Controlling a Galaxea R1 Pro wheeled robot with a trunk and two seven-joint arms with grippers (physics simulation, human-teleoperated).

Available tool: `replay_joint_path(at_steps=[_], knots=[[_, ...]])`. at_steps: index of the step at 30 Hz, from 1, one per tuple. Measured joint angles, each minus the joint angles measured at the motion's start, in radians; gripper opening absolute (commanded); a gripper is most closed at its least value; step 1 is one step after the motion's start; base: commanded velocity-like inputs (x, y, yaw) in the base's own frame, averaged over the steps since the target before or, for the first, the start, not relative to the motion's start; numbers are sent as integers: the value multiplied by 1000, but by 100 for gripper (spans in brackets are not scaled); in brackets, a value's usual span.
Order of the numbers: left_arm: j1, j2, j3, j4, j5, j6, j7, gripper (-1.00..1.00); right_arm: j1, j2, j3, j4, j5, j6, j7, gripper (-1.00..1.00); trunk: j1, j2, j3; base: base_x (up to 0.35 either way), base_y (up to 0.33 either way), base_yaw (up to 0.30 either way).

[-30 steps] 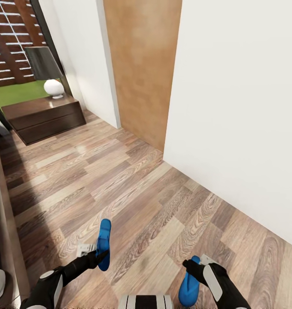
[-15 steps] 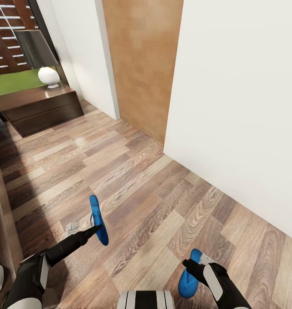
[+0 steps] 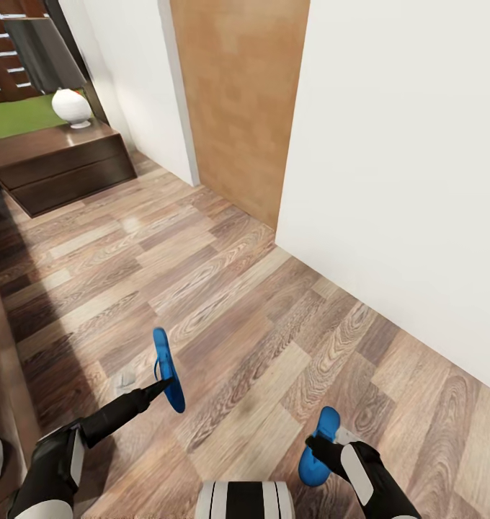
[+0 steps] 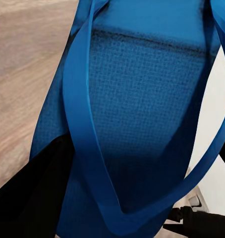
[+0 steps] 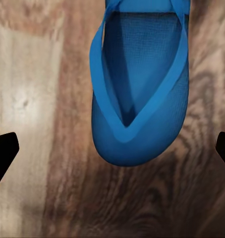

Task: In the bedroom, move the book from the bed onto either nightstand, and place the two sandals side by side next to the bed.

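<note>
Sandals bright blue — floor grey-brown wood grain, walls white, nightstand dk reddish-brown.

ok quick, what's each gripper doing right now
Left gripper: shut on a blue sandal, held up on edge above the floor.
Right gripper: open at the other sandal, its fingertips spread wide.

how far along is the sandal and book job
Nothing looks finished. In hand: the left gripper holds one sandal above the floor; the right gripper is at the other sandal, open. Left: setting both side by side by the bed, then the book, unseen here, onto the nightstand.
</note>
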Motion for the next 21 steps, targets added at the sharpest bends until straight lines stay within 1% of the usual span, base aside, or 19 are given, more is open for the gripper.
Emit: replay_joint_path(at_steps=[8, 15, 21], knots=[[0, 0, 0, 0, 0, 0, -2, -100, 0, 0, 0, 0, 0, 0, 0, 100, 4, -2, -31, 0, 0, 0], [0, 0, 0, 0, 0, 1, -4, -100, 0, 0, 0, 0, 0, 0, 0, 100, 4, -2, -31, 3, 0, 0], [0, 0, 1, -1, 0, 1, -6, -100, 0, 0, 0, 0, 0, 0, 0, 100, 3, -2, -31, 172, 0, 0]])
